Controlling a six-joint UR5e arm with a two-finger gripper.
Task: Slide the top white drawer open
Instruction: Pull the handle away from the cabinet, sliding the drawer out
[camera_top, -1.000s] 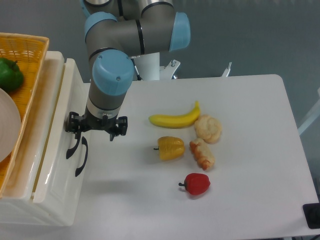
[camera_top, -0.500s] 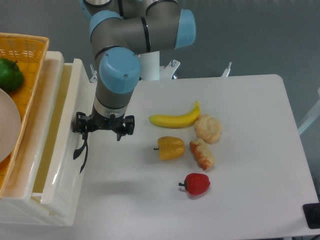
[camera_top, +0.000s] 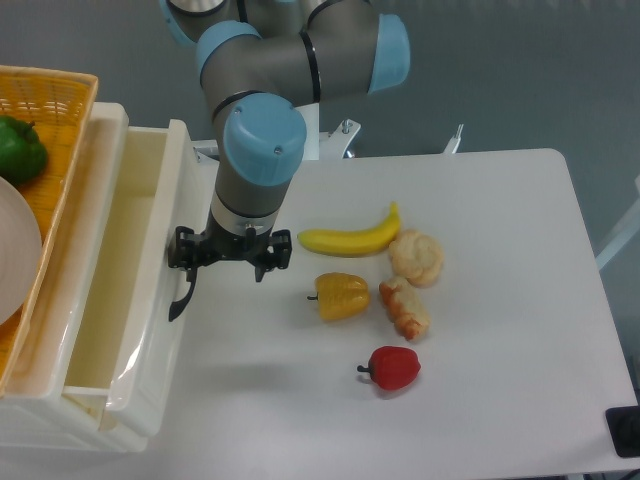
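The top white drawer stands slid out to the right from the cream cabinet, and its hollow inside is bare. Only the lower end of its curved black handle shows; the rest is under the gripper. My gripper hangs slightly tilted over the drawer's front. Its jaws are spread wide, and the left finger sits at the handle, hooked on it. The right finger is over the bare table. The lower drawer is hidden under the top one.
A banana, a yellow pepper, two bread pieces and a red pepper lie on the white table to the right of the gripper. An orange basket holding a green fruit sits on the cabinet.
The gripper has moved right, drawing the top drawer out by its handle. The drawer went from nearly shut to well open, and its inside now shows.
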